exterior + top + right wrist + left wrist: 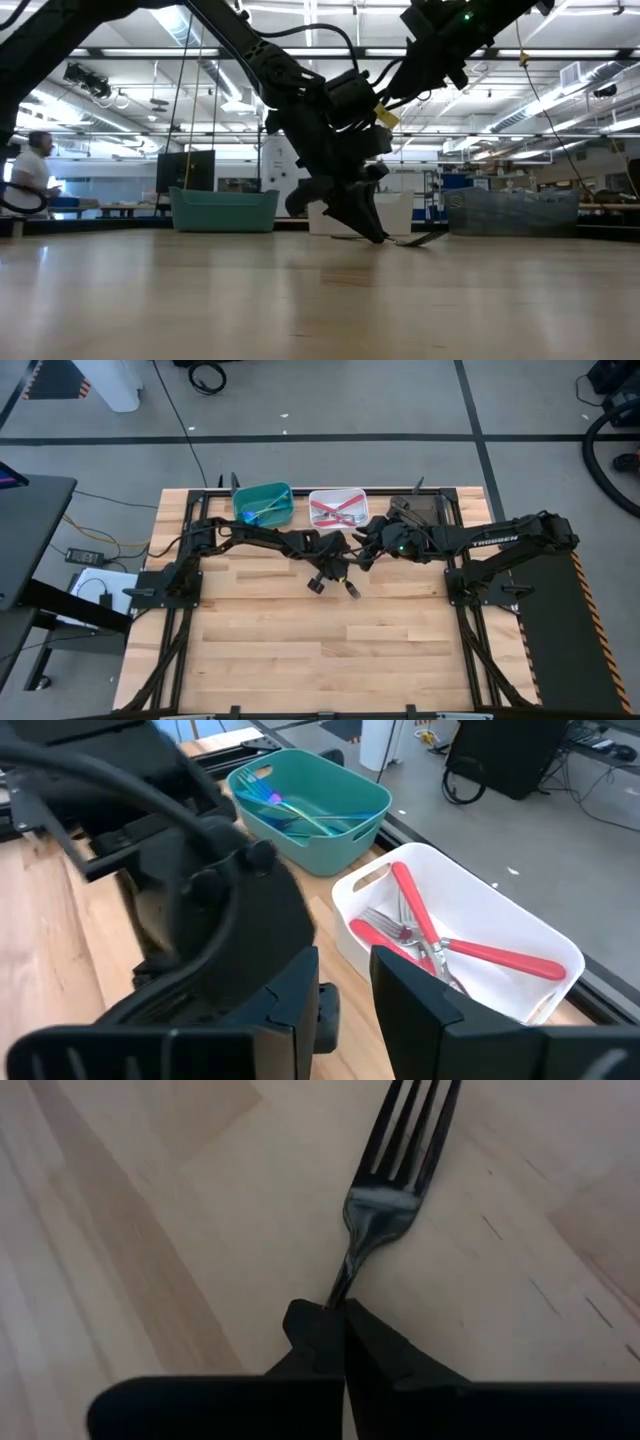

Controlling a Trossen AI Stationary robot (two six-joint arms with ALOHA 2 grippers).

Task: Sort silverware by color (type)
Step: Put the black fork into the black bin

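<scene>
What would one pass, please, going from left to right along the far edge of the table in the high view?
Teal bin with blue-teal forks → white bin with red-handled forks → brown bin, largely covered by the right arm.

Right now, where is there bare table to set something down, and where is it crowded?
Free: the whole near half of the table, between the arm bases. Crowded: the far edge, where the teal bin and white bin sit, and mid-table, where the left gripper pinches a dark fork.
</scene>
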